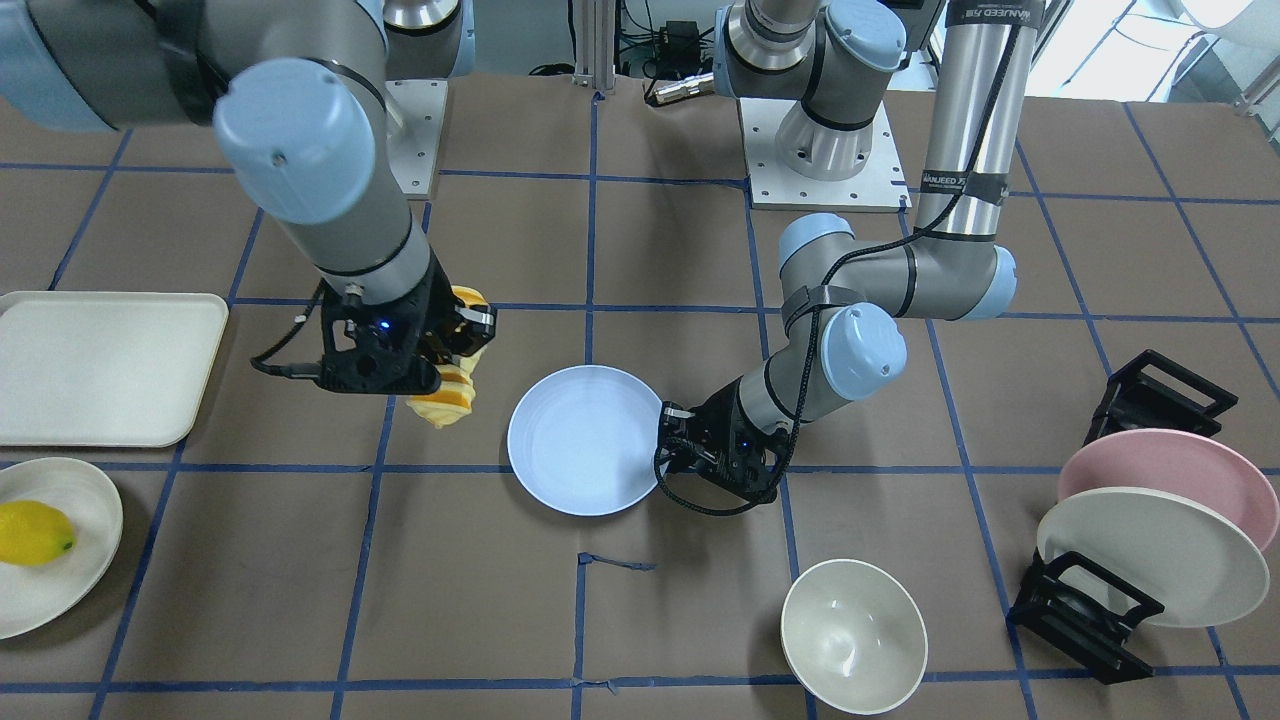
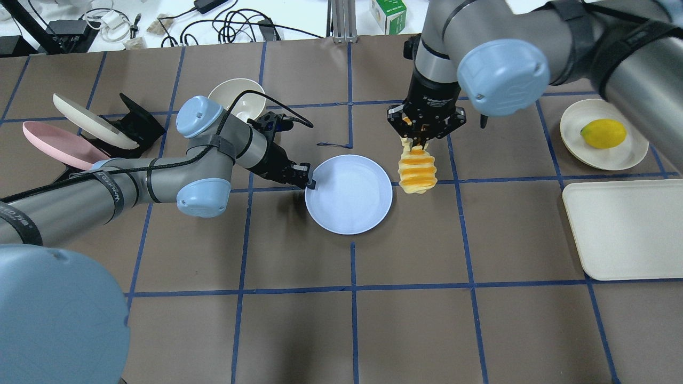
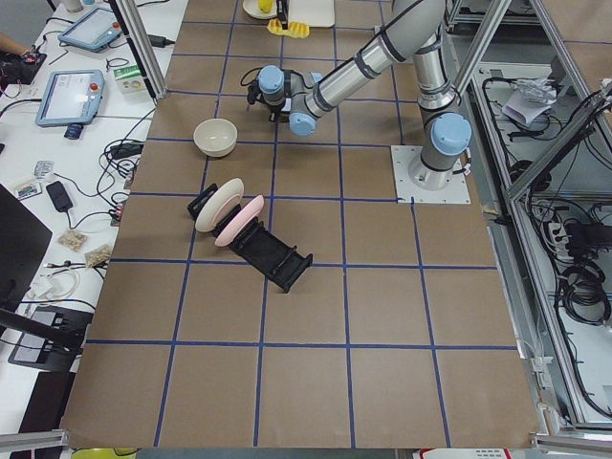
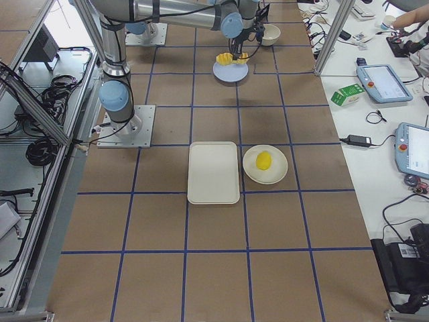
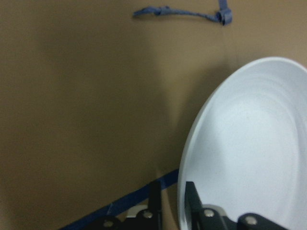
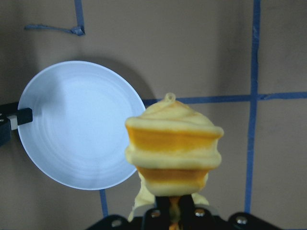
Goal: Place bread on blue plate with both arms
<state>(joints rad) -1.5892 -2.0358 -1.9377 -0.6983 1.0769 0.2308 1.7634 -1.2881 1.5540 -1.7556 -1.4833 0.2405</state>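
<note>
The blue plate (image 2: 348,213) lies flat on the brown table near its middle. My left gripper (image 2: 309,183) is low at the plate's left rim. In the left wrist view its fingers (image 5: 191,194) close on either side of the rim of the plate (image 5: 249,143). My right gripper (image 2: 421,140) is shut on one end of the bread (image 2: 418,172). The segmented orange-yellow loaf hangs down from it, well above the table beside the plate's right edge. The right wrist view shows the bread (image 6: 173,143) in front and the plate (image 6: 76,124) to its left.
A cream tray (image 2: 624,229) and a cream plate with a lemon (image 2: 603,133) lie at the right. A cream bowl (image 2: 236,96) stands behind my left arm. A black rack (image 2: 133,122) at the far left holds a pink plate and a cream plate.
</note>
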